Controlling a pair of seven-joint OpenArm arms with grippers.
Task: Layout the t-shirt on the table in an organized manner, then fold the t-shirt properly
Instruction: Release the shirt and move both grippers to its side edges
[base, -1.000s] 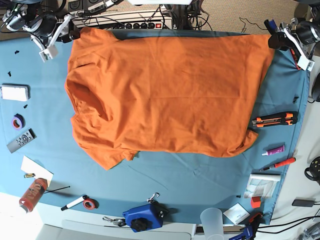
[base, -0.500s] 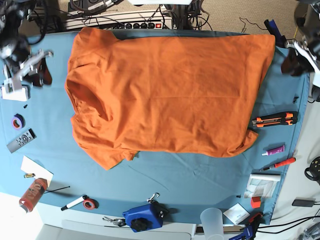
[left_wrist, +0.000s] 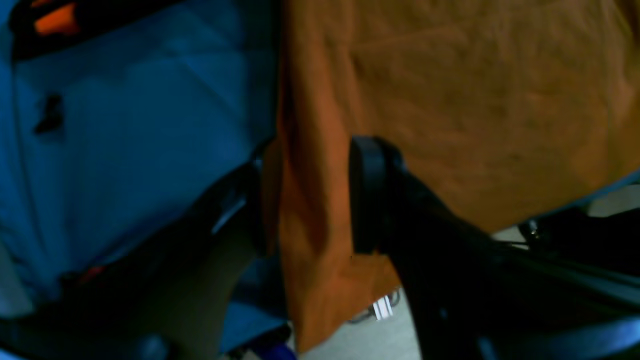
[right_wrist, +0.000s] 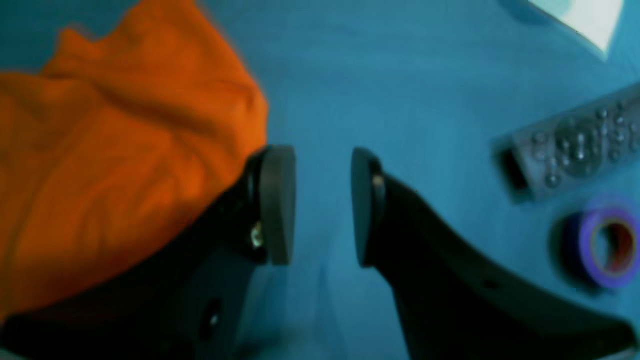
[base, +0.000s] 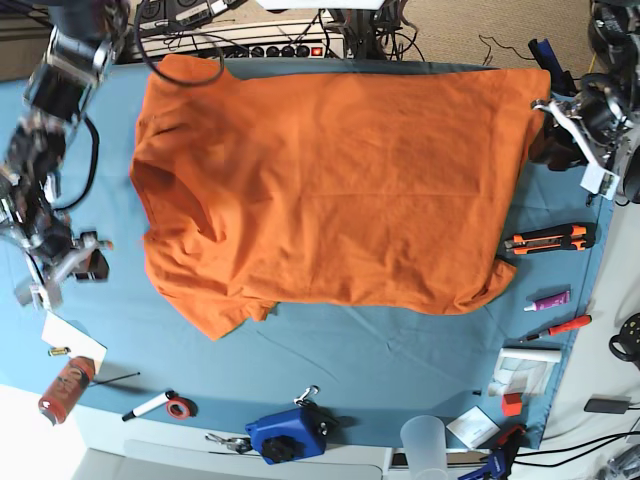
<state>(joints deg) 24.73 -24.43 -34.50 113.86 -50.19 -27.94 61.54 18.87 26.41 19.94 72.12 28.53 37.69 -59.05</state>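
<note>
The orange t-shirt (base: 330, 180) lies spread across the far half of the blue-clothed table (base: 380, 350), with wrinkles at its left end. My left gripper (base: 553, 140) hovers at the shirt's right edge. In the left wrist view the gripper (left_wrist: 307, 200) is open, and the t-shirt's (left_wrist: 475, 100) hem runs between its fingers; I cannot tell whether they touch it. My right gripper (base: 88, 265) is left of the shirt. In the right wrist view it (right_wrist: 322, 205) is open over bare table (right_wrist: 400, 75), with bunched t-shirt (right_wrist: 100, 150) just beside one finger.
A grey remote (base: 42, 281) and a purple tape roll (base: 36, 242) lie close to the right gripper. An orange-and-black knife (base: 550, 239) and pens sit at the right edge. A blue device (base: 288, 435), a red bottle (base: 65, 390) and a cup (base: 425, 440) line the near edge.
The right arm has swung from the far left corner down the table's left side to beside the sleeve. The left arm drew off the far right corner and came back lower on that edge.
</note>
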